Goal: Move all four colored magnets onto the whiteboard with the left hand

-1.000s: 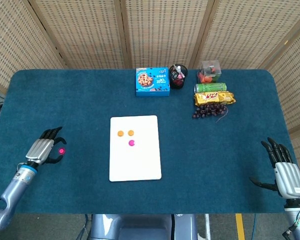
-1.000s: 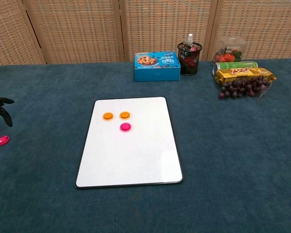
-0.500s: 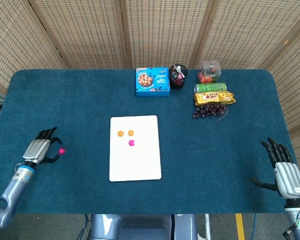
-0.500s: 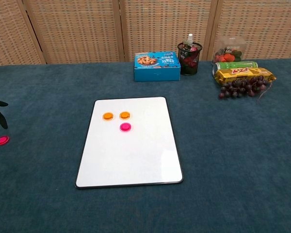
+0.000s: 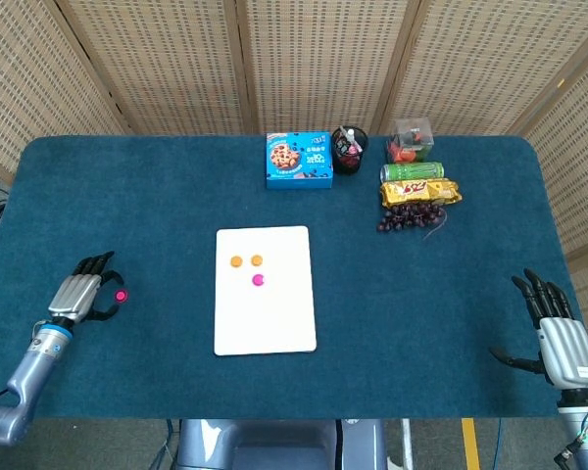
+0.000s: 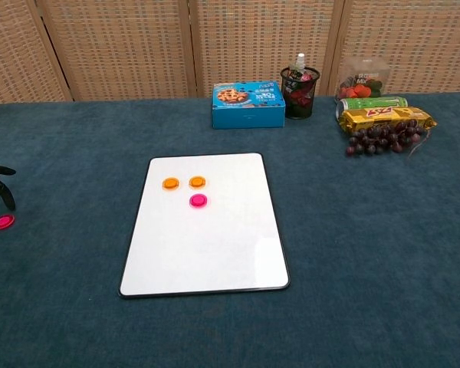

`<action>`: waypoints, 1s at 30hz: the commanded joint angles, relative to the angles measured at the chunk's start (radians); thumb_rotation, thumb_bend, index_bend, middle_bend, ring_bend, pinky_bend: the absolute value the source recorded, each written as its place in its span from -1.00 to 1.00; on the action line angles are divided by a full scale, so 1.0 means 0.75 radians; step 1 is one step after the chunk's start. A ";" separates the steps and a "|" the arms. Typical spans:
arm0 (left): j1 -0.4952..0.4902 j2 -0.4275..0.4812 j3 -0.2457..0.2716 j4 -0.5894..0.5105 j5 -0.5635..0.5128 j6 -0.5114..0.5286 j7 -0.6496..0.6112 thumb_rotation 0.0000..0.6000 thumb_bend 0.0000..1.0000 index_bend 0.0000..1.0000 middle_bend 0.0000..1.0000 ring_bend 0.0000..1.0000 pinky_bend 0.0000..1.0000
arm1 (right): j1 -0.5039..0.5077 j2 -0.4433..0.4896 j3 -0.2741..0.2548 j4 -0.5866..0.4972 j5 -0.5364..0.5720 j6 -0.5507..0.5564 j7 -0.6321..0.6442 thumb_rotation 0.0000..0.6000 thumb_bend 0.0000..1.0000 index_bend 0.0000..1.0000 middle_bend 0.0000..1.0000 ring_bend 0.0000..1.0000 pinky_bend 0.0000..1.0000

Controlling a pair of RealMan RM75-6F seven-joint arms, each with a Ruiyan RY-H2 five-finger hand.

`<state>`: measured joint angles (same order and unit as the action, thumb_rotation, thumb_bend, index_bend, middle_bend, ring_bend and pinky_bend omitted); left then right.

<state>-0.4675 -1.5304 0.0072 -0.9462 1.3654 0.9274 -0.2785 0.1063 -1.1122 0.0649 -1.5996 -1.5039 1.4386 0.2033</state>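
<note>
Magnets number three on the whiteboard (image 5: 265,313) so far: two orange magnets (image 5: 246,261) side by side near its upper part and a pink magnet (image 5: 258,280) just below the right-hand orange one. The board lies flat in the middle of the blue counter (image 5: 137,196). A fourth magnet, the loose pink magnet (image 5: 122,295), sits on the cloth well off to the left of the board, about midway between it and the counter's left edge.

Beside it is the left hand (image 5: 78,292), resting low with its dark fingers (image 5: 96,262) curved around the near side of that magnet; from where I stand it grasps nothing, and I cannot tell whether a fingertip touches the disc. In the chest view only a fingertip or two show at the frame's edge. The right hand (image 5: 557,333) lies at the far right near the front edge, fingers spread and holding nothing.

Along the back stand a blue cookie box (image 5: 299,160), a black mesh cup (image 5: 350,149), a green can (image 5: 412,171), a yellow snack packet (image 5: 420,191) and a bunch of dark grapes (image 5: 410,216).
</note>
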 commanded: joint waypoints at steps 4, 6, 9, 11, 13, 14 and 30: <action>0.002 -0.008 -0.007 0.005 0.001 -0.008 0.011 1.00 -0.34 -0.12 -1.00 -1.00 -1.00 | 0.000 0.000 0.000 0.001 0.000 0.000 0.003 1.00 -0.69 -1.00 -1.00 -1.00 -1.00; 0.004 -0.013 -0.011 0.010 -0.002 -0.011 0.017 1.00 -0.34 -0.01 -1.00 -1.00 -1.00 | 0.000 0.000 0.000 0.000 0.000 0.000 0.003 1.00 -0.69 -1.00 -1.00 -1.00 -1.00; 0.004 -0.017 -0.017 0.015 -0.005 -0.016 0.025 1.00 -0.33 0.03 -1.00 -1.00 -1.00 | 0.000 0.000 0.000 0.001 0.000 0.000 0.004 1.00 -0.69 -1.00 -1.00 -1.00 -1.00; 0.004 -0.020 -0.020 0.016 -0.005 -0.019 0.028 1.00 -0.33 0.03 -1.00 -1.00 -1.00 | 0.000 0.000 0.000 0.001 0.000 0.000 0.004 1.00 -0.69 -1.00 -1.00 -1.00 -1.00; 0.004 -0.021 -0.023 0.014 -0.004 -0.019 0.029 1.00 -0.32 0.03 -1.00 -1.00 -1.00 | 0.000 0.000 0.000 0.001 0.000 0.000 0.004 1.00 -0.69 -1.00 -1.00 -1.00 -1.00; 0.004 -0.020 -0.024 0.012 -0.003 -0.019 0.029 1.00 -0.32 0.04 -1.00 -1.00 -1.00 | 0.000 0.000 0.000 0.001 0.000 0.000 0.004 1.00 -0.69 -1.00 -1.00 -1.00 -1.00; -0.191 0.045 -0.178 -0.368 -0.011 -0.057 0.245 1.00 -0.32 0.04 -1.00 -1.00 -1.00 | 0.001 0.001 0.000 -0.003 0.001 -0.003 0.004 1.00 -0.69 -1.00 -1.00 -1.00 -1.00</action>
<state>-0.5686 -1.4927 -0.0943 -1.1754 1.3756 0.9155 -0.1444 0.1071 -1.1112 0.0646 -1.6017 -1.5034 1.4364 0.2063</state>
